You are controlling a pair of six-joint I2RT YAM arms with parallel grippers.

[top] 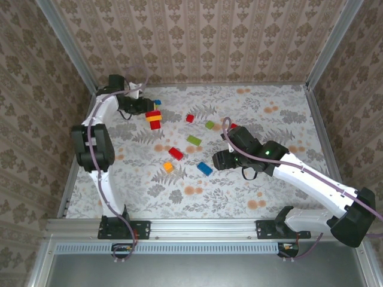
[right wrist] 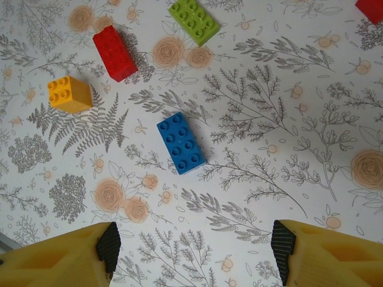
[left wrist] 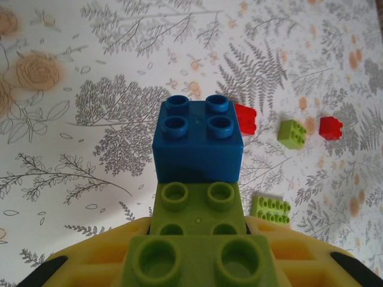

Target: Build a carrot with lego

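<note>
Stack [left wrist: 197,143] held; loose: one blue [top: 204,168], one orange [top: 168,167], two green [top: 193,140], three red [top: 175,153].

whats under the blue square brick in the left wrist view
A green brick, with four studs showing in front of the blue brick. Its covered part and anything lower down are hidden from this angle.

Bright, even, diffuse light; soft faint shadows beside lego [right wrist: 181,142]; left wrist foreground slightly defocused.

Picture edges crop the nearest green brick [left wrist: 203,263] and a corner red brick [right wrist: 372,9]
</note>
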